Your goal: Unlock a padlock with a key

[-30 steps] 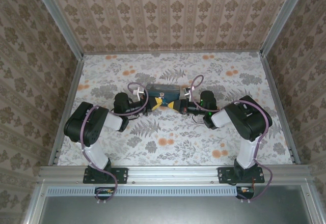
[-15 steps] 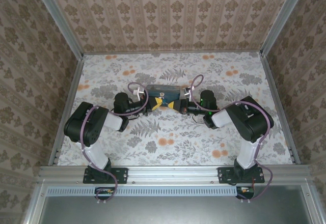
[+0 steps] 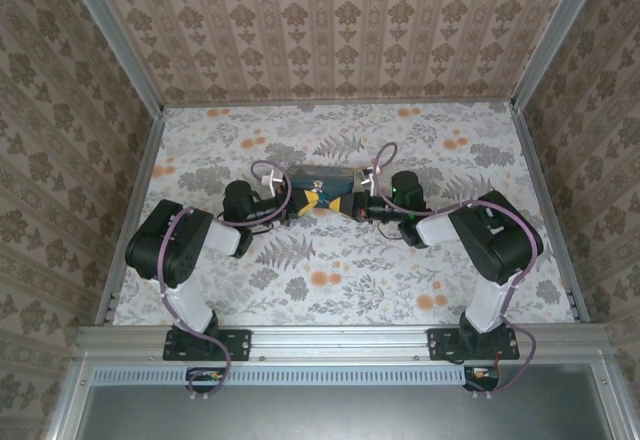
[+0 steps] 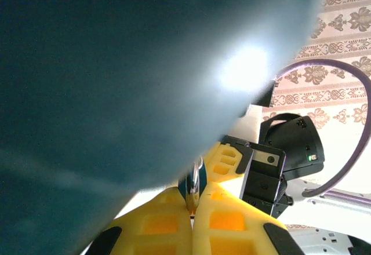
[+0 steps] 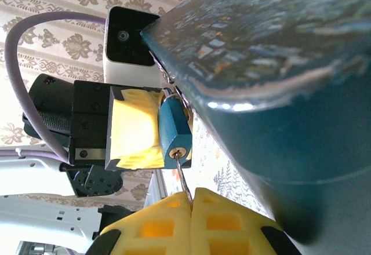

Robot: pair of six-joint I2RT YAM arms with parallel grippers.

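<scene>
Item: padlock [image 5: 174,128], small, teal-blue metal body. It hung from the fastening on the near edge of an oblong box [image 5: 278,64] with a dark teal side and a glossy grey-teal top. The keyhole end pointed toward the right wrist camera. Location: in the top view, roughly mid-table, at the front edge of the box [image 3: 320,176], between the two arms' tips. Key [image 5: 181,177]: a thin metal shaft ran from the padlock's keyhole straight into the right gripper [image 5: 190,200]. That gripper's yellow fingers were pressed together on the shaft with no gap showing. How far the key sat inside the lock could not be told. Left gripper [image 5: 152,132]: yellow fingers brought in from the opposite side, closed against the padlock's body and holding it. The left wrist view showed the same grip: the left gripper [image 4: 191,206] had its fingertips together on the padlock [image 4: 188,190], with the silver shackle rising just above them. The box [image 4: 145,64] loomed blurred and close overhead, and the right gripper [image 4: 229,159] stood just beyond. In the top view, the left gripper [image 3: 303,206] and right gripper [image 3: 352,208] met tip to tip before the box. Surround: table [image 3: 330,280] with a floral cover, enclosed by wallpapered walls [image 3: 330,30].
</scene>
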